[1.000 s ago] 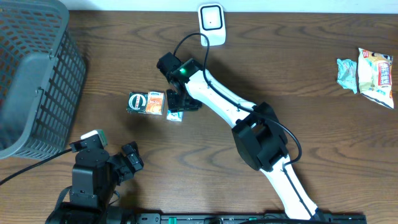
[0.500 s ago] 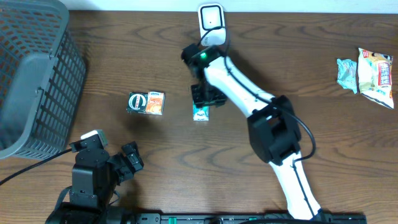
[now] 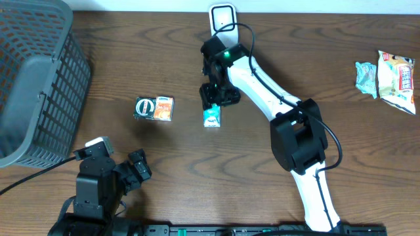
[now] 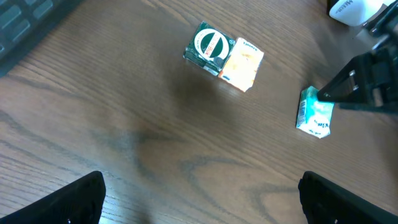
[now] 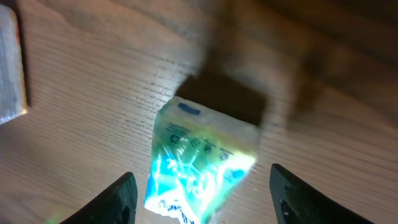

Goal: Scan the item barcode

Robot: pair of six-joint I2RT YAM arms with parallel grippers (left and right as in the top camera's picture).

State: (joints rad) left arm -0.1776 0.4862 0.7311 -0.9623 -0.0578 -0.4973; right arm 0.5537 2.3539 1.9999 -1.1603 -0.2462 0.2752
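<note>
A small teal and white packet (image 3: 211,117) lies on the wooden table, below the white scanner (image 3: 223,23). My right gripper (image 3: 215,101) hovers right over the packet's far end. In the right wrist view the packet (image 5: 199,165) shows between the two spread fingers (image 5: 121,199), with a gap on each side, so the gripper (image 5: 205,202) is open and holds nothing. My left gripper (image 3: 134,172) rests near the front left of the table, wide open (image 4: 201,199) and empty. From the left wrist I see the packet (image 4: 316,115) and the right arm's dark jaws beside it.
A green and orange box (image 3: 153,108) lies left of the packet, also seen from the left wrist (image 4: 224,56). A grey mesh basket (image 3: 39,78) fills the far left. Two snack packets (image 3: 387,75) lie at the far right edge.
The right arm carried the teal packet rightward from beside the green and orange box to below the scanner. Its jaws have spread and the packet now lies free on the table.
</note>
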